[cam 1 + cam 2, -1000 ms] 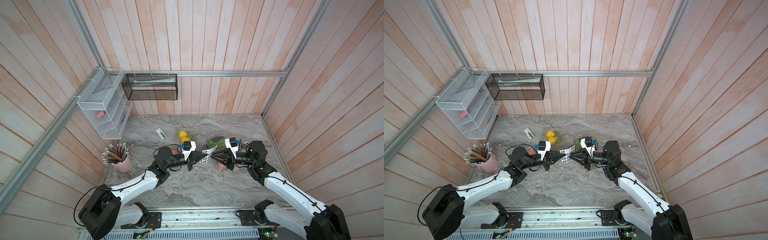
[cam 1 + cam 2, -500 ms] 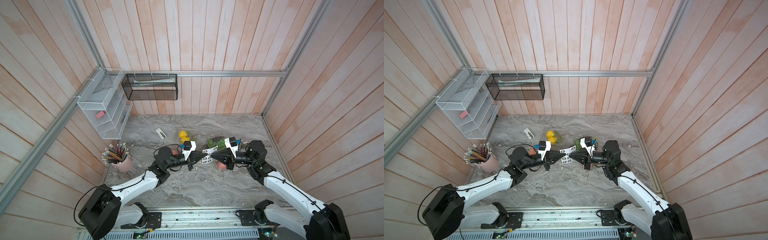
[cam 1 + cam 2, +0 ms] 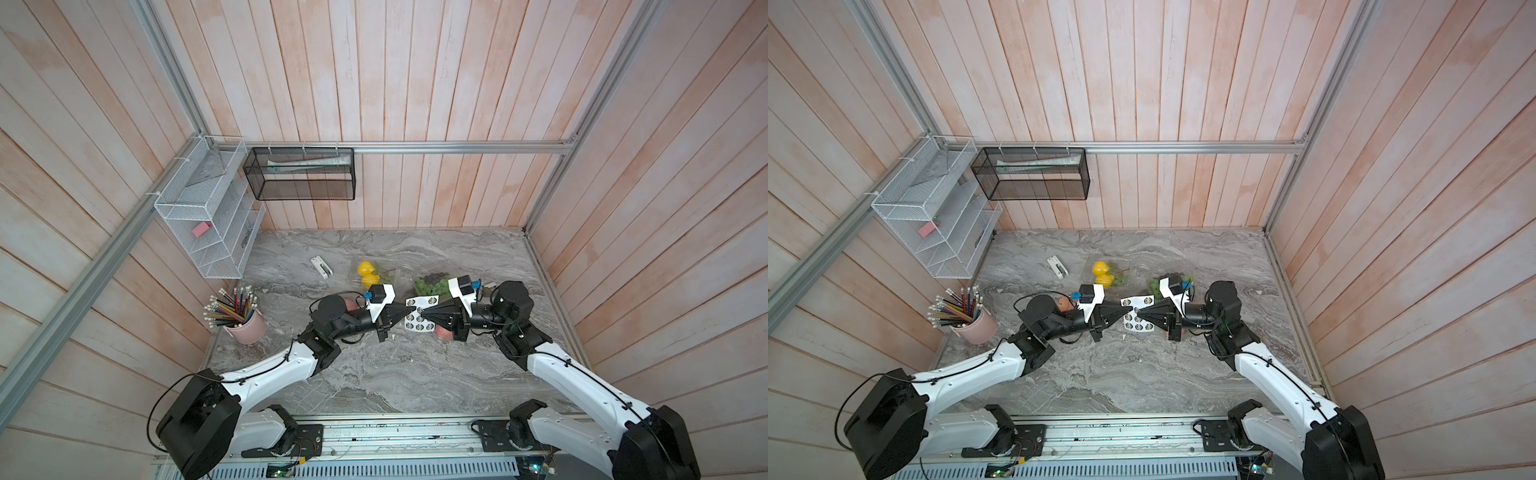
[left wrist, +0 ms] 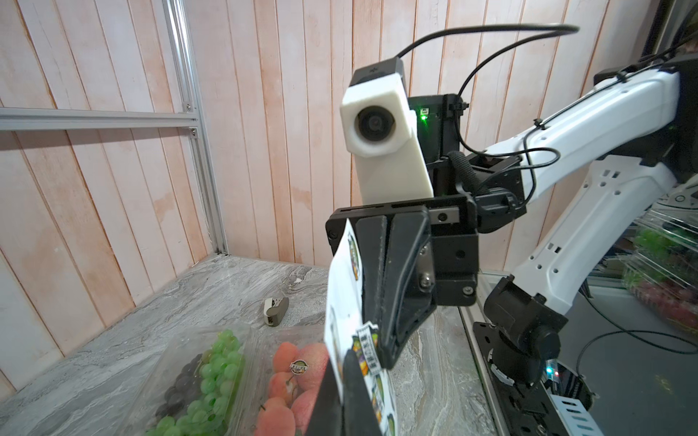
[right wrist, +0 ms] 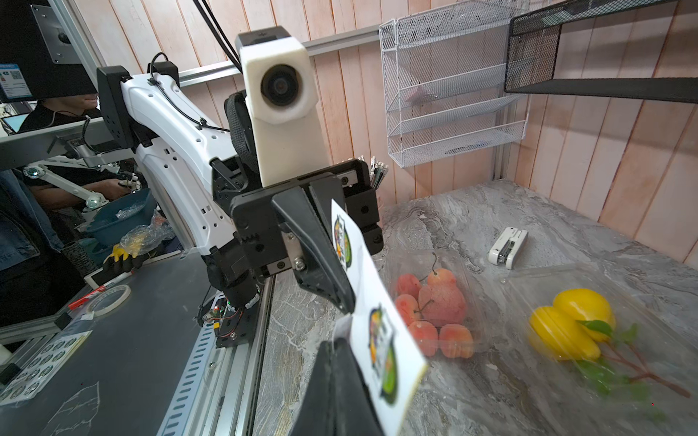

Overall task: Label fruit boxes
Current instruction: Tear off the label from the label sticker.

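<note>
Between the two meeting tips, above the marble table (image 3: pixel 374 374), a white sticker sheet (image 3: pixel 429 300) hangs on edge. The left gripper (image 3: pixel 411 309) is clenched on the sheet's border; in the left wrist view the paper runs down between its dark fingers (image 4: pixel 355 392). The right gripper (image 3: pixel 427 313) is clamped too, nipping a sticker (image 4: pixel 365 349) whose edge curls off the sheet.

The fruit boxes all lie on the table close to the tips. On the far side of the left gripper sits the box of yellow fruit (image 3: pixel 365 272), and on the far side of the right gripper the box of grapes (image 3: pixel 430 286). One box of red fruit (image 3: pixel 442 333) lies directly under the right gripper and carries a round label (image 4: pixel 298 367) on its lid. The second box of red fruit (image 5: pixel 434 309) lies beside the left gripper's wrist.

Farther beyond the left gripper lies a small white stapler (image 3: pixel 322 266). Out past the left arm stands a pink cup of pencils (image 3: pixel 245 328), with a white wire rack (image 3: pixel 208 232) and a black mesh basket (image 3: pixel 299 178) on the walls.

In both top views the left arm covers most of the second box of red fruit, and the right wrist camera hides part of the grapes. The sheet blocks a narrow strip of each wrist view. The clear lids are hard to trace, and the yellow fruit is blurred in the right wrist view.
</note>
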